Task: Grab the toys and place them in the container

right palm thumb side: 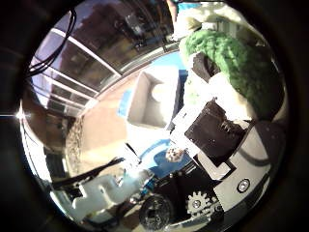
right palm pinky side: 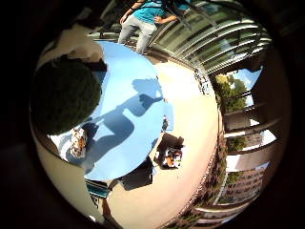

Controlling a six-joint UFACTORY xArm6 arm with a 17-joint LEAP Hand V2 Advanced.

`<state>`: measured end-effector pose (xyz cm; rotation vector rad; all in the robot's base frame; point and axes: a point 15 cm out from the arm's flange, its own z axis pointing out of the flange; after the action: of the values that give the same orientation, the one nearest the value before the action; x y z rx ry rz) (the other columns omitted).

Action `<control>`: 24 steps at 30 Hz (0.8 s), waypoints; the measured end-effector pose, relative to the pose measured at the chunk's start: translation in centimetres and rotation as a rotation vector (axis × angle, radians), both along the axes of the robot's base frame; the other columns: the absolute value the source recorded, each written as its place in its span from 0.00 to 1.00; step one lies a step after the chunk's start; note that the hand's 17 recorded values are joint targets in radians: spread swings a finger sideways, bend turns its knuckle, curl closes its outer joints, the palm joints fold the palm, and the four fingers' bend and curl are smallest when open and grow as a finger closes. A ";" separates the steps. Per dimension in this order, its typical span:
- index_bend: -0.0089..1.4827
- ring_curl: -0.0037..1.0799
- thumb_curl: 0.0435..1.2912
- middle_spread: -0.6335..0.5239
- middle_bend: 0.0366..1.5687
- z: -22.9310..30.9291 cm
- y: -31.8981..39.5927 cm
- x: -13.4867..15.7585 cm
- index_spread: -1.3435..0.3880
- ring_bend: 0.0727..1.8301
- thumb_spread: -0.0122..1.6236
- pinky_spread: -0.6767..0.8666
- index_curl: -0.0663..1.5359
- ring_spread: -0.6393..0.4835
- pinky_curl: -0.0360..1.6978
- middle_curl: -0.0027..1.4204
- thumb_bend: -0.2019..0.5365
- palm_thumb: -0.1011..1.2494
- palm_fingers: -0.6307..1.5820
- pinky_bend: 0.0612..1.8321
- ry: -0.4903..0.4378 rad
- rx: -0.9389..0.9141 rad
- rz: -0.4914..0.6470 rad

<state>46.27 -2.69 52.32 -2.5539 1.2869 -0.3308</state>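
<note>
I look down on a round blue table (right palm pinky side: 126, 95) in sunlight. A green toy (right palm pinky side: 64, 93) fills the view close to my palm; an orange-and-white toy (right palm pinky side: 78, 142) lies on the table.

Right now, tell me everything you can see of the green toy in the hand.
The green toy looks crocheted or knitted from yarn, rounded and soft, with a nubbly surface and no other parts showing. The hand holds it close to the palm, its white and black fingers curled against it. It hangs above the blue table, off its surface, with the white container on the table a little off to one side, not touching. How much of the toy is hidden behind the fingers I cannot tell.
</note>
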 end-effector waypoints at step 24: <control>0.28 0.55 0.39 0.51 0.33 -17.5 12.8 1.8 0.43 0.46 0.70 0.63 0.57 0.70 0.31 0.47 0.18 0.54 0.06 0.76 0.487 -0.016 0.083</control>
<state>48.03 10.12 34.82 -2.7941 1.3186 0.3214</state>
